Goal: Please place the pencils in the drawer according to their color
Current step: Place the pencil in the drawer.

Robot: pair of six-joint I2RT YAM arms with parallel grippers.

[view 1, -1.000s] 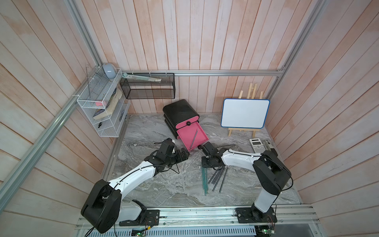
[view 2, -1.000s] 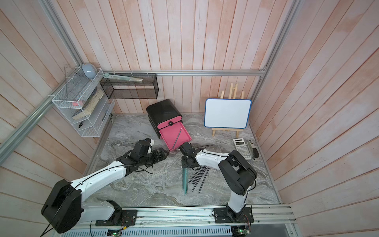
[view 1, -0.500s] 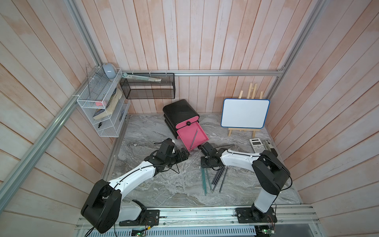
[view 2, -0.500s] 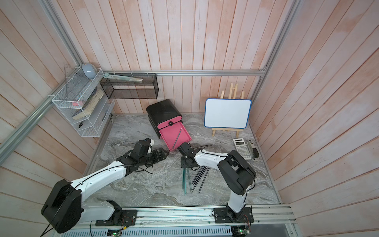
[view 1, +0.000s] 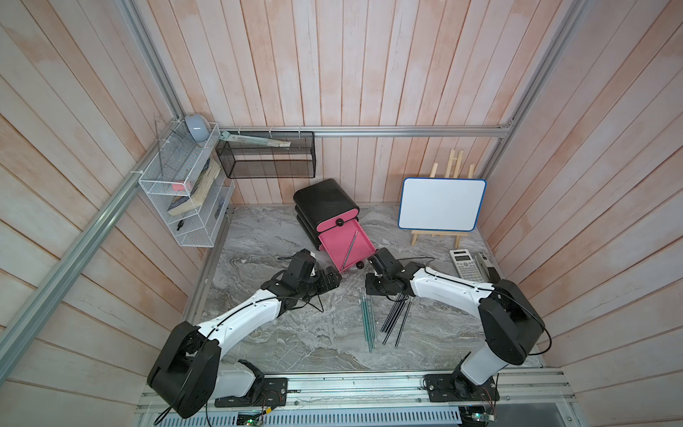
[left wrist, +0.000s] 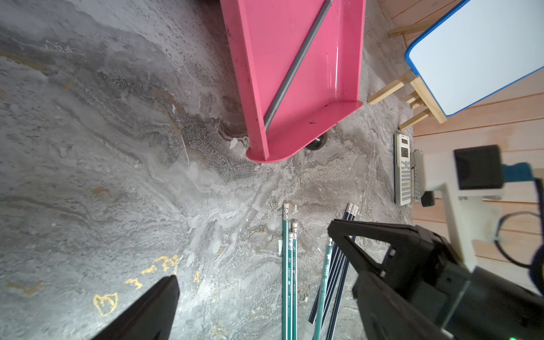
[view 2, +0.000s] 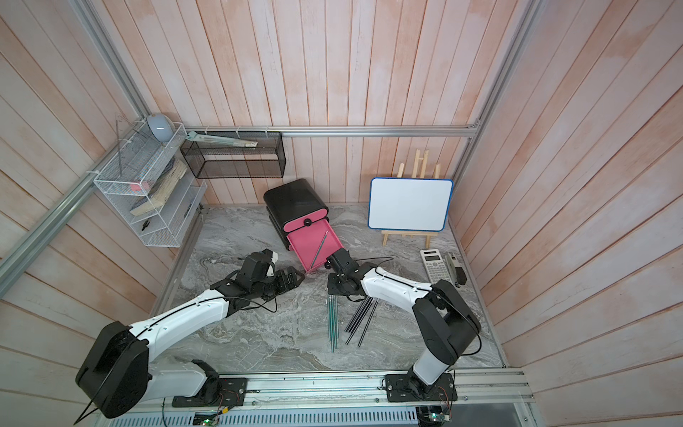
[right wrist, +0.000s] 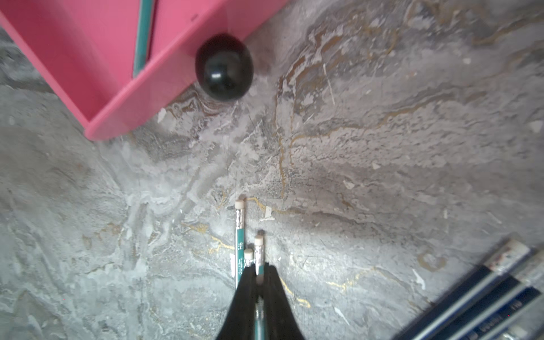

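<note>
Just before the open drawer (view 1: 332, 240), the right gripper (right wrist: 259, 273) is clamped on a teal pencil (right wrist: 258, 253) beside the other pencils (left wrist: 285, 265). The left gripper (left wrist: 252, 254), near the drawer, has jaws apart; a teal pencil (view 1: 349, 248) lies inside.

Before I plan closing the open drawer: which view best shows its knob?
Right wrist: the black knob is large and unobstructed. Left wrist shows it mostly hidden behind the drawer front; both top views, a small dot.
</note>
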